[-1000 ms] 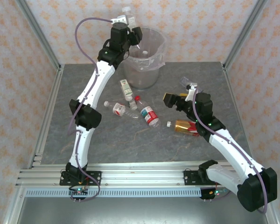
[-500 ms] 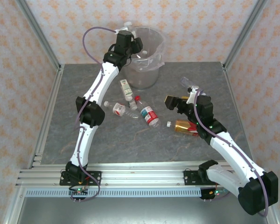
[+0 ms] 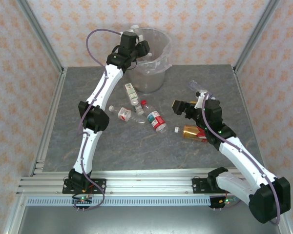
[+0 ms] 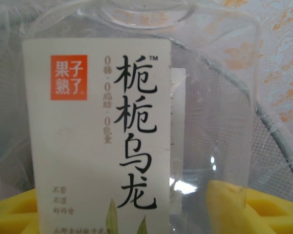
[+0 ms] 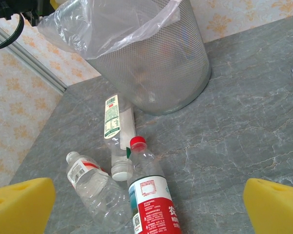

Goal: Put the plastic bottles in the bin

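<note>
The left gripper (image 3: 138, 43) grips a white-labelled bottle (image 4: 95, 141) at the left rim of the bin (image 3: 149, 80), by the far edge of the table (image 3: 112, 151). Released here, it may clip the rim and drop outside. The right gripper (image 5: 146, 207) hangs wide open, empty.

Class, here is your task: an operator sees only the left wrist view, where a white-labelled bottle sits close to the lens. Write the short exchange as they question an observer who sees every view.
Operator: Where is my bottle relative to the bin?
Observer: The left fingers grip the bottle; the top view puts it at the rim of the bin.
Operator: Which bottles await pickup?
Observer: Several, including a red-capped bottle and a green-labelled bottle lying before the bin.
Operator: And the right arm?
Observer: The right fingers are open and empty, hovering near an amber bottle.
</note>
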Available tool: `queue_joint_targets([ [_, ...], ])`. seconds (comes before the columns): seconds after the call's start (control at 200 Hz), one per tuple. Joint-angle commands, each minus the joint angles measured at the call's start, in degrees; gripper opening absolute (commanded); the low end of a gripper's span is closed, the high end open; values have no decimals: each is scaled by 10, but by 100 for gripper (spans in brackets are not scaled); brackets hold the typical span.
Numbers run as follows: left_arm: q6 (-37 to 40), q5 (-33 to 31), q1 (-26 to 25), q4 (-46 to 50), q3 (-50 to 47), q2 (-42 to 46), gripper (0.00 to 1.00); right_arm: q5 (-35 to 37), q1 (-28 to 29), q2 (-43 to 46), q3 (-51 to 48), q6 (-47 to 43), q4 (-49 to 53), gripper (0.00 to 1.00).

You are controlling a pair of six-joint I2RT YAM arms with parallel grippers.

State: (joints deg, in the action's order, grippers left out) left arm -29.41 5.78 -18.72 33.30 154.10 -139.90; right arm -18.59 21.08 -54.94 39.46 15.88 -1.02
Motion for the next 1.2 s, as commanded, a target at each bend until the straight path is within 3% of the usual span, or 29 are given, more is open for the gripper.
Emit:
queue_joint_targets([
  [0.0,-9,14,3,43,10,9,50,8,3,1,1,4,-4,99],
  [0.23,-9,18,2,29,10,16,60,10,2,1,-1,5,-3,99],
  [0.505,-9,39,2,10,10,28,80,12,2,2,-3,3,-2,99],
  [0.776,-33,167,2,-58,12,26,94,13,3,2,-3,2,0,99],
  [1.046,-15,198,2,-48,16,38,100,17,2,2,-3,4,6,99],
  [1.196,29,209,2,-4,15,67,100,57,3,-6,1,12,26,99],
])
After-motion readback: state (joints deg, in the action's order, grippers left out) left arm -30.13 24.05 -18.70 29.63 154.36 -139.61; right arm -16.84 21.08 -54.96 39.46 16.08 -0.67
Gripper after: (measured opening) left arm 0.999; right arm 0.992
